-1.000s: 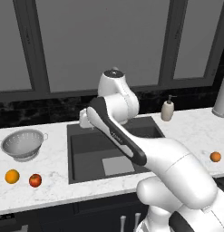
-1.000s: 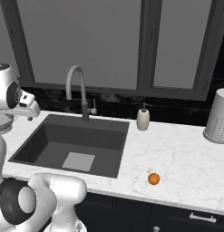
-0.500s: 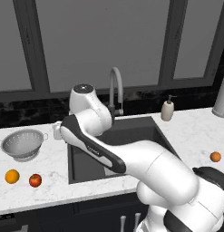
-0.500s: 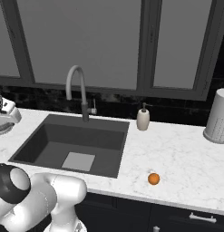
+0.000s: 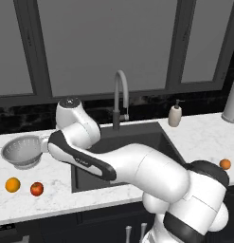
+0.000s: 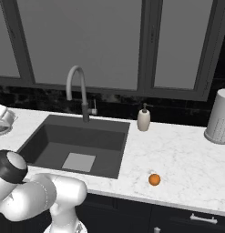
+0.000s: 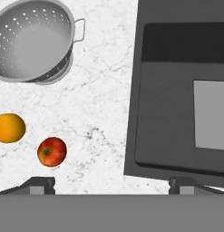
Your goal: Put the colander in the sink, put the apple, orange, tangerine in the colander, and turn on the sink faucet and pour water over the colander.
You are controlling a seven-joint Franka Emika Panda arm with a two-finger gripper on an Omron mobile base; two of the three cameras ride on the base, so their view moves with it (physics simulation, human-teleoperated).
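Reaching out to its left, the white arm hung above the marble counter [image 5: 203,137] between the colander [image 5: 21,151] and the sink [image 5: 132,142]. In the hand view, the gripper [image 7: 111,183] looked straight down at the counter, its two dark fingertips [image 7: 38,185] spread wide apart and holding nothing. Beneath it lay bare marble, with the near left corner of the sink under the right fingertip.

The colander, a silvery perforated bowl with small side handles, stood upright on the counter left of the sink, near the back. In front of it, closer to the counter's edge, the orange [image 5: 13,184] and the red apple [image 5: 37,189] sat side by side, just apart, the orange further from the sink. None of these touched the gripper.

The tangerine [image 6: 154,179] lay by itself on the counter to the right of the sink, near the front edge, well apart from the other fruit.

The sink was a dark rectangular basin with a lighter square patch on its floor. The faucet [image 5: 119,97], a tall grey gooseneck, rose behind the sink. A soap bottle [image 6: 143,119] stood to the right of the faucet, and a white perforated canister [image 6: 219,116] stood at the far right.
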